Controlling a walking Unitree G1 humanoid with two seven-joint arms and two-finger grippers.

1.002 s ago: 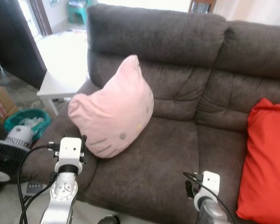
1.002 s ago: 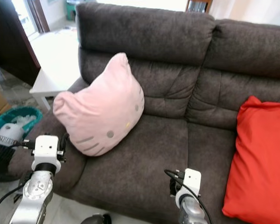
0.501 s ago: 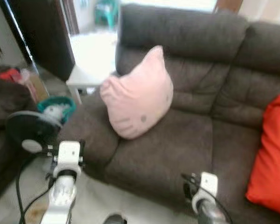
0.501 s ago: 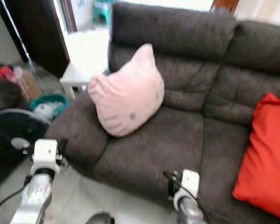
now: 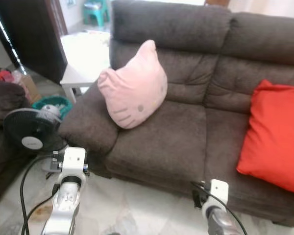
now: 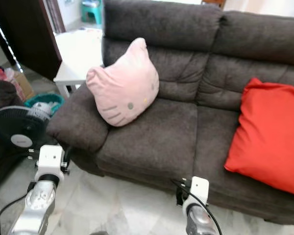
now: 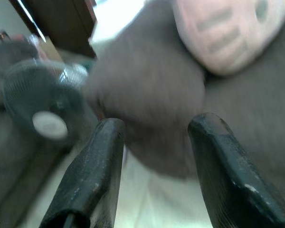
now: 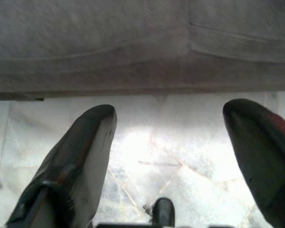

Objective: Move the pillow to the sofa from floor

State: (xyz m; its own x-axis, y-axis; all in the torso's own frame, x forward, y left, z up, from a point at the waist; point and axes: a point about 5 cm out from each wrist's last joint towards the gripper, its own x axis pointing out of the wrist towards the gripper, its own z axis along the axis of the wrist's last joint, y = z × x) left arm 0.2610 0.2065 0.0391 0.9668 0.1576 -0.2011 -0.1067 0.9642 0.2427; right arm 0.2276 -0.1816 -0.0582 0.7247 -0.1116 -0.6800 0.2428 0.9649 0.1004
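Pink pillow (image 5: 133, 92) leans on the sofa (image 5: 196, 132) at upper centre, well apart from both empty, spread claws: left claw (image 7: 154, 178), right claw (image 8: 173, 161).

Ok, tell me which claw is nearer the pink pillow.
Left. The left claw is just below the pink pillow, by the sofa armrest; the right claw is over floor, further off.

1. Red cushion (image 5: 274, 134) is leaning on the right-hand seat.
2. Black fan (image 5: 30, 133) is standing on the floor by the armrest.
3. Teal basket (image 5: 52, 104) is sitting behind the fan.
4. White side table (image 5: 83, 61) is standing beside the armrest.
5. Marble floor (image 5: 137, 210) is showing in front.
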